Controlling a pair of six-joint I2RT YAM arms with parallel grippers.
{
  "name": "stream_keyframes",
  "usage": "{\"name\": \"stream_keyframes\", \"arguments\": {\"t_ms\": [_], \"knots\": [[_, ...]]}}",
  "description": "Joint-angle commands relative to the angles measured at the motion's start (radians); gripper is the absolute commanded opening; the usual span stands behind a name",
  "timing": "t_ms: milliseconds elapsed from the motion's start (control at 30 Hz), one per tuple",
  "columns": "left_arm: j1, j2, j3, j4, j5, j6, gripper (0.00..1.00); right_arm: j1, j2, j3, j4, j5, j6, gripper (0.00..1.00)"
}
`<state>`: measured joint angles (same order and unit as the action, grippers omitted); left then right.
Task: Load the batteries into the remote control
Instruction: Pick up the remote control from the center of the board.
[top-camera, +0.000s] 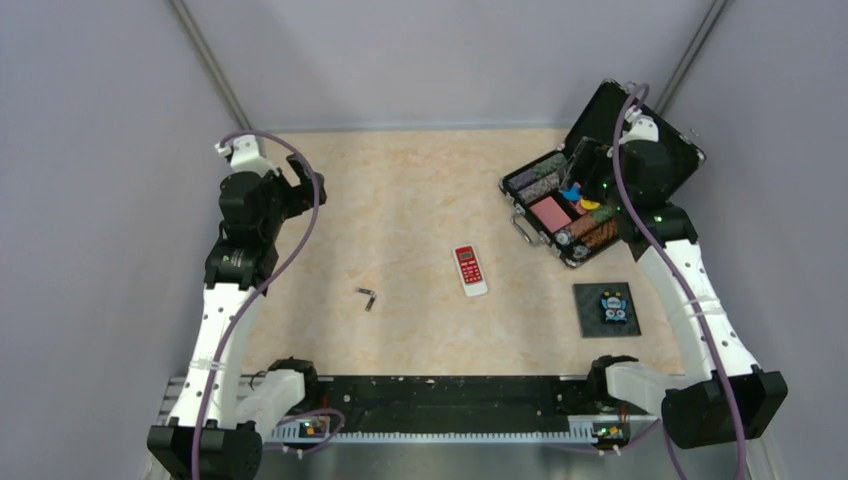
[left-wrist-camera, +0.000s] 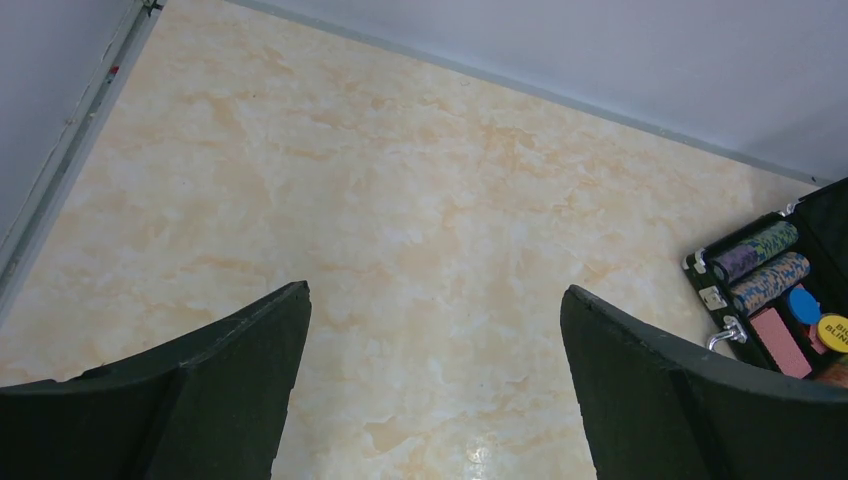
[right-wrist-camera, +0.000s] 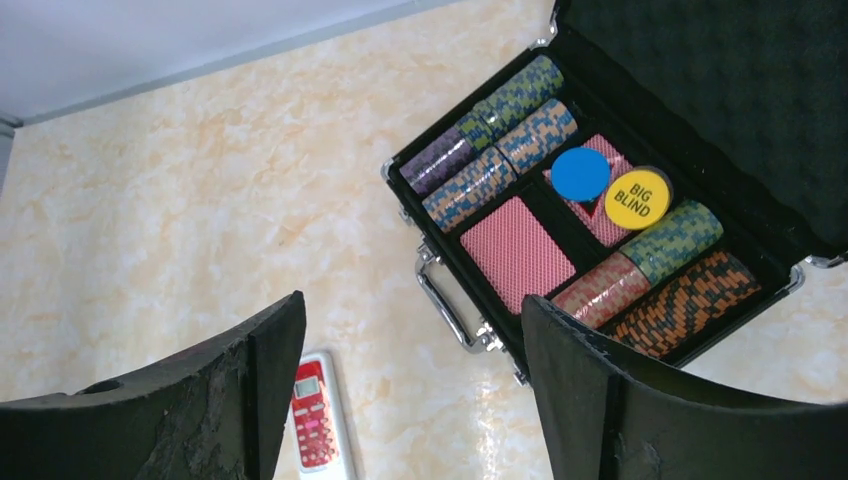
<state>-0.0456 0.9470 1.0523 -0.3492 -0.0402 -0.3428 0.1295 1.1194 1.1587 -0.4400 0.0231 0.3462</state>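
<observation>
Chip case (right-wrist-camera: 700, 60); blue gadget (top-camera: 614, 307), perhaps toy.

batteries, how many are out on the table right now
2. One battery lies on the table left of the remote control; the other battery meets it at an angle, nearer the arms. Any inside the remote would be hidden.

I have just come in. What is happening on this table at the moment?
Nothing is being handled yet. The left gripper and the right gripper are both open and empty, raised above the marbled beige table. The small white remote control with the red front lies face up near the middle. The two thin dark grey batteries lie together on the left arm's side of it, not touching it. The right gripper hangs near an open black case of poker chips.
</observation>
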Motion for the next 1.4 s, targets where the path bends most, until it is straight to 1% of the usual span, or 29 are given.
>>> {"name": "stream_keyframes", "arguments": {"t_ms": [0, 67, 167, 233, 267, 333, 367, 400, 533, 633, 733, 800, 867, 1033, 1133, 1267, 1367], "knots": [[0.001, -0.021, -0.026, 0.043, 0.014, -0.023, 0.99, -0.003, 0.002, -0.031, 0.060, -0.088, 0.022, 0.77], [0.001, -0.034, -0.049, 0.059, 0.011, -0.035, 0.99, 0.002, 0.030, -0.026, 0.036, -0.129, 0.020, 0.77], [0.001, -0.026, -0.076, 0.074, 0.034, -0.060, 0.99, 0.022, 0.060, -0.035, 0.004, -0.133, 0.031, 0.77], [0.001, -0.007, -0.090, 0.073, 0.091, -0.091, 0.99, 0.063, 0.070, -0.056, 0.008, -0.137, 0.040, 0.78], [0.001, 0.004, -0.100, 0.075, 0.114, -0.106, 0.99, 0.107, 0.075, -0.070, 0.011, -0.108, 0.043, 0.79], [0.001, 0.015, -0.123, 0.087, 0.149, -0.147, 0.99, 0.217, 0.088, -0.091, 0.023, -0.001, 0.051, 0.81], [0.001, 0.015, -0.142, 0.101, 0.160, -0.167, 0.99, 0.300, 0.102, -0.099, 0.029, 0.048, 0.058, 0.83], [0.001, 0.008, -0.162, 0.111, 0.163, -0.188, 0.99, 0.358, 0.120, -0.105, 0.034, 0.088, 0.069, 0.84], [0.001, -0.034, -0.219, 0.132, 0.203, -0.204, 0.98, 0.550, 0.246, -0.108, 0.053, 0.206, 0.111, 0.87], [0.001, -0.059, -0.254, 0.153, 0.292, -0.179, 0.98, 0.683, 0.364, -0.069, 0.061, 0.295, 0.102, 0.88], [0.001, -0.073, -0.277, 0.156, 0.333, -0.203, 0.98, 0.768, 0.496, 0.000, 0.024, 0.388, 0.113, 0.90], [0.000, -0.078, -0.286, 0.148, 0.349, -0.215, 0.97, 0.793, 0.570, 0.044, -0.025, 0.444, 0.150, 0.90], [0.001, -0.086, -0.294, 0.140, 0.351, -0.222, 0.97, 0.797, 0.612, 0.060, -0.054, 0.468, 0.186, 0.90], [0.001, -0.108, -0.299, 0.107, 0.322, -0.199, 0.97, 0.794, 0.633, 0.035, -0.055, 0.490, 0.207, 0.92], [0.001, -0.112, -0.301, 0.092, 0.307, -0.190, 0.97, 0.775, 0.647, 0.007, -0.049, 0.441, 0.227, 0.92], [0.001, -0.112, -0.303, 0.081, 0.305, -0.191, 0.97, 0.721, 0.636, -0.079, 0.016, 0.289, 0.279, 0.86], [0.001, -0.113, -0.308, 0.079, 0.303, -0.195, 0.97, 0.708, 0.617, -0.136, 0.051, 0.253, 0.293, 0.85]]}}
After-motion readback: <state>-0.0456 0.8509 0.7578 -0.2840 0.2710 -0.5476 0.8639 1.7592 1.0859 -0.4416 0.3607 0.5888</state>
